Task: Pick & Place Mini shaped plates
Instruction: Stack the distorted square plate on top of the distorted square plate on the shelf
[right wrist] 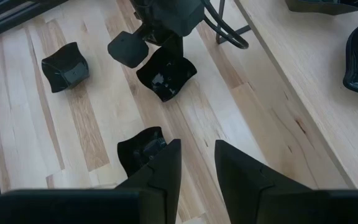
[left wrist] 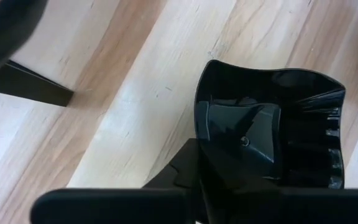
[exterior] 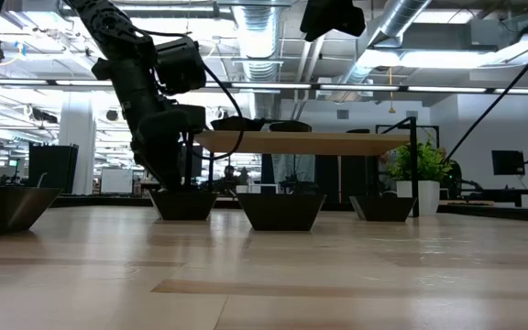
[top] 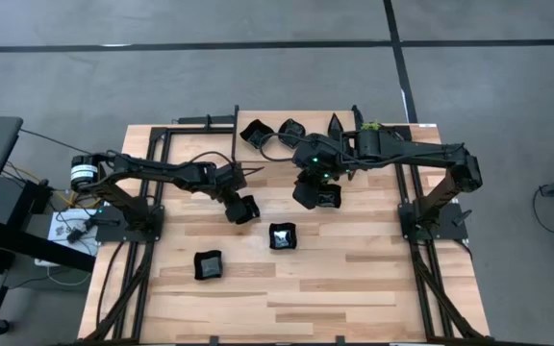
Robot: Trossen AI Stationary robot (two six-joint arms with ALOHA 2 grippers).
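From above, your left end effector [top: 241, 205] sits at a glossy black rounded-square mini plate [top: 246, 210] mid-worktop [top: 354, 288]. Its wrist view shows it clenched on the thin rim [left wrist: 199, 134]: stiff, light, probably slippery. The right end effector [right wrist: 197, 163] hangs released.

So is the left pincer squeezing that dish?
Yes. The left pincer is shut on the rim of a square dish that sits upright on the table.
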